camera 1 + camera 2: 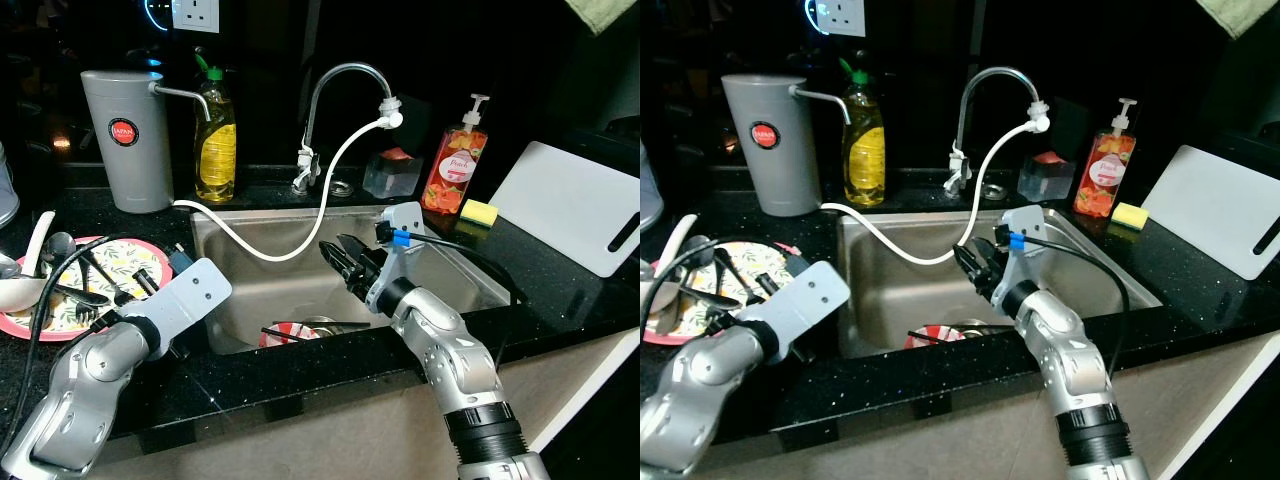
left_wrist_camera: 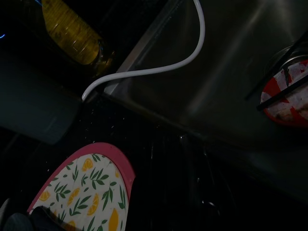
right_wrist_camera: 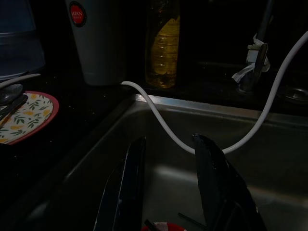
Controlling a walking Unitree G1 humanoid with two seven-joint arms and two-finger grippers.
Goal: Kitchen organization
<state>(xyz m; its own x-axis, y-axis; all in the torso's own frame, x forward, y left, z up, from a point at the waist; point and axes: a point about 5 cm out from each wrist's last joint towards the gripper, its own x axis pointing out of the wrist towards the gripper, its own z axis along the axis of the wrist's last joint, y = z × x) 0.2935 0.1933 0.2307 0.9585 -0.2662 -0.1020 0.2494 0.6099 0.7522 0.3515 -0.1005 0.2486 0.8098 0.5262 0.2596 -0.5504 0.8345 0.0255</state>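
A white hose (image 1: 262,250) hung from the tap (image 1: 345,85) across the sink (image 1: 470,270). The right hand (image 1: 340,262) was over the sink, fingers spread, holding nothing. A red bowl (image 1: 290,333) lay inside with black sticks. The left hand (image 1: 135,285) was by the lemon plate (image 1: 135,260) of spoons near the counter's (image 1: 560,300) left edge; I could not tell its grip.

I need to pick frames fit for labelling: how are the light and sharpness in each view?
Eye views: sharp and lit in front, backsplash in deep shadow, speckled glare on the black counter. Left wrist view: dim, slightly soft, soft sheen on the sink wall. Right wrist view: very dark, the right tool a near-black silhouette, open, with the white hose the brightest thing.
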